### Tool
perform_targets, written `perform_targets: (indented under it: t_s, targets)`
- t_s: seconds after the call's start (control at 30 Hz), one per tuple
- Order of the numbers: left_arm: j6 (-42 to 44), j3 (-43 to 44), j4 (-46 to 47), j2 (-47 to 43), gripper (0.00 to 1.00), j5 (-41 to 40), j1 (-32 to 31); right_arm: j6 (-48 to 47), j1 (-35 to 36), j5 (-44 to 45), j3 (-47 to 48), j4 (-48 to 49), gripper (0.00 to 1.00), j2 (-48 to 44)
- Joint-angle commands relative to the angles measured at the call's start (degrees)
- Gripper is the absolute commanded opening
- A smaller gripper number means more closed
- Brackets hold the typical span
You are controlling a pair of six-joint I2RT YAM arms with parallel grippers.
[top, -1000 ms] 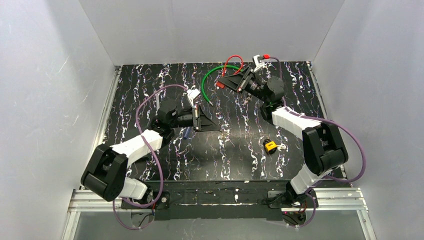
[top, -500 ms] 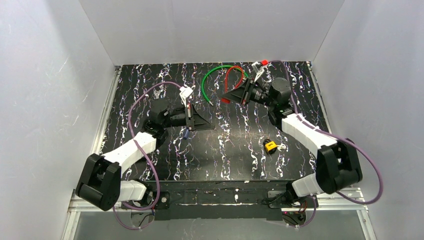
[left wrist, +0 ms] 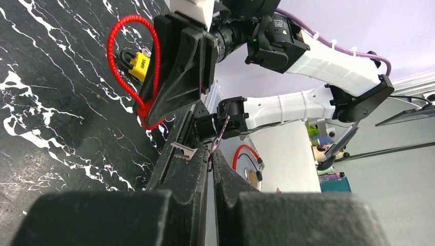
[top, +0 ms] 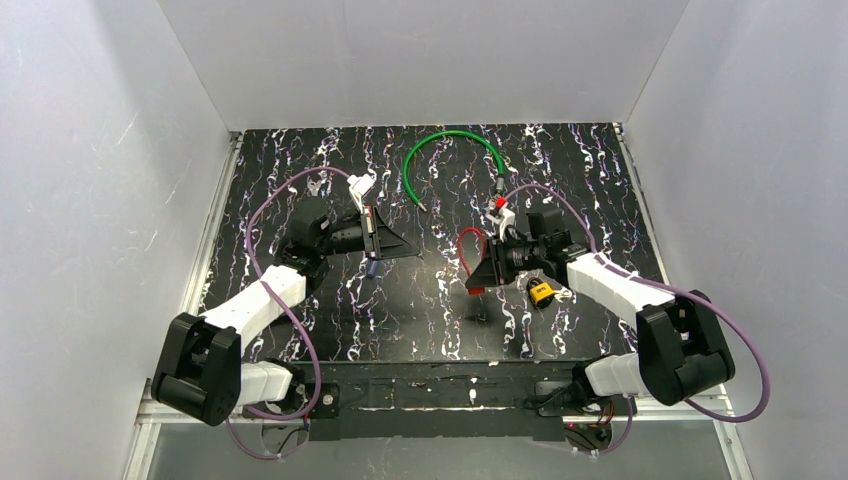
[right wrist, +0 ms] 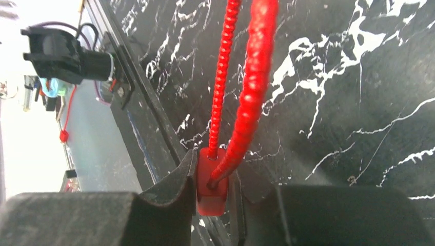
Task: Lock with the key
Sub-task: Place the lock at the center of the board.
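The yellow padlock lies on the black mat at the front right, just beside my right forearm. It also shows in the left wrist view, seen through the red loop. A tiny silvery piece against its far side looks like the key; in the top view it shows just right of the padlock. My right gripper is shut on the red block of the red loop-shaped piece, just left of the lock. My left gripper is shut and empty, left of centre, pointing at the right gripper.
A green cable curves across the back of the mat. A blue-handled screwdriver lies under my left gripper. White walls close in the mat on three sides.
My right gripper has carried the red loop from the back of the mat forward to the middle, next to the padlock. My left gripper has drifted slightly back and left.
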Motion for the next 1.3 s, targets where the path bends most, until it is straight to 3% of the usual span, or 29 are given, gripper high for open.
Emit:
perform_targets:
  t_s: [0.0, 0.1, 0.5, 0.67, 0.73, 0.93, 1.03, 1.13, 1.27]
  targets:
    - [2.24, 0.31, -1.41, -2.45, 0.00, -0.35, 0.39, -6.91, -0.22, -0.55, -1.92, -4.17, 0.13, -0.25]
    - [2.48, 0.23, -1.86, -2.64, 0.00, -0.45, 0.39, -6.26, -0.22, 3.70, -4.01, -3.68, 0.14, 0.74]
    - [2.97, 0.39, -2.85, -1.82, 0.00, -1.32, 0.40, -1.99, 0.30, 5.07, 0.02, -6.90, 0.08, 11.71]
    - [3.64, 0.47, -3.44, -1.82, 0.00, -1.83, 0.40, 0.66, 0.31, 9.99, -0.58, -6.65, 0.17, 13.23]
    - [3.94, 0.56, -3.55, -1.68, 0.00, -1.99, 0.37, 1.39, 0.31, 10.17, -0.53, -6.51, 0.26, 13.76]
    - [4.35, 0.91, -4.25, -1.25, 0.00, -2.03, 0.38, -1.96, 0.31, 9.01, 3.18, -12.00, 0.70, 14.04]
    - [4.74, 1.13, -4.63, -0.88, 0.00, -2.03, 0.40, -4.04, 0.31, 11.79, 4.73, -15.72, 0.79, 11.51]
    - [4.99, 1.47, -4.75, -0.40, 0.00, -2.04, 0.32, -6.36, 0.31, 15.38, 5.76, -20.18, 0.96, 8.76]
    - [5.33, 2.77, -5.07, 1.05, 0.00, -1.82, 0.36, -10.26, 0.31, 18.86, 8.25, -26.91, 0.98, 5.57]
